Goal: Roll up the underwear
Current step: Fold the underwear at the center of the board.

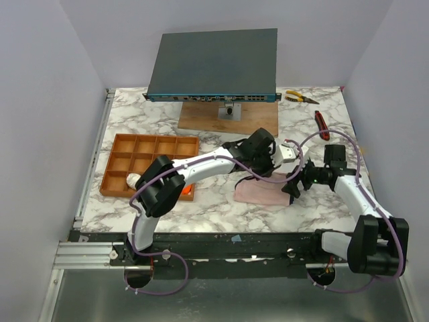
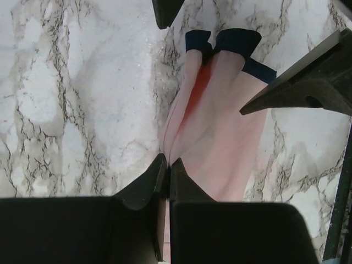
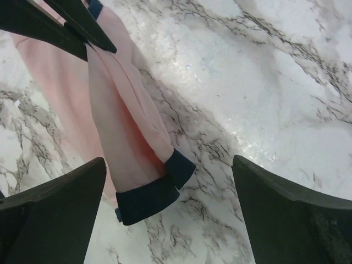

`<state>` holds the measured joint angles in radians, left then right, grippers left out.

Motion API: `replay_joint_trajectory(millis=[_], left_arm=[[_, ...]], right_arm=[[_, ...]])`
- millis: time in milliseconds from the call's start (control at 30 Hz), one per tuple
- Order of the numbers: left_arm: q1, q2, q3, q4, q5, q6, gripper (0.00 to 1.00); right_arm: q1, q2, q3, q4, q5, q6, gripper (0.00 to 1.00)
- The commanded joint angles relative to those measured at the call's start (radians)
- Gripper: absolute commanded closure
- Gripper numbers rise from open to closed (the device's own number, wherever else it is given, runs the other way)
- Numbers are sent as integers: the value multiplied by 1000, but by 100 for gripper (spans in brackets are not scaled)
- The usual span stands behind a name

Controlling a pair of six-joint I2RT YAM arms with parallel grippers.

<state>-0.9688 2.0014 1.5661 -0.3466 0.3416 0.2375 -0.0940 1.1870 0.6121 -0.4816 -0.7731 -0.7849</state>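
- Marble-patterned tabletop (image 1: 134,114) is carrying everything, with plain pale walls rising around it.
- Left gripper (image 2: 166,168) is pinching with its fingers pressed together, and they are clamping one edge of the pink underwear (image 3: 121,126).
- From that pinch a raised fold of pink cloth is running away to the garment's end, where the dark edging (image 3: 148,195) is folded over on the marble.
- Right gripper (image 3: 169,161) is standing with its jaws spread wide and is holding nothing. One finger is sitting on each side of the dark-edged end, and whether either is touching the cloth cannot be told.
- Both grippers are meeting over the garment, right of the table's middle. The left arm is reaching across from the near left and the right arm is bending in from the near right.
- Most of the pink underwear is lying flat on the marble beneath them, nearer than the wooden board (image 1: 228,121) and to the right of the compartment tray (image 1: 110,168).
- In the tray's near row, an orange garment (image 1: 186,191) is sitting at the right end and a pale bundle (image 1: 132,179) toward the left.
- At the far side, a flat dark box (image 1: 213,64) is resting on the wooden board.
- Yellow-handled pliers (image 1: 300,98) and a red-handled tool (image 1: 322,125) are lying at the far right, well apart from the cloth.
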Motion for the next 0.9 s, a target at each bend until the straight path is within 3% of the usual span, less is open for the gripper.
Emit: replay_joint_trajectory(millis=[0,300,433,567,867], left_arm=[[6,64,51,-29,5,-11,100],[22,110,112,-64,40,-14,100],[22,128,126,-67,50,-11,100],[25,143,130,-71,56,-10,100],[43,127,106,-53,51,-26,100]], right_arm=[[14,-71,45,72,46,79,0],[14,-98,200,-338,53,-74,0],[14,-146,154,-259,124,10,0],[11,-80,129,-189,238,21,0],[-59,76,148,-132,111,2,0]])
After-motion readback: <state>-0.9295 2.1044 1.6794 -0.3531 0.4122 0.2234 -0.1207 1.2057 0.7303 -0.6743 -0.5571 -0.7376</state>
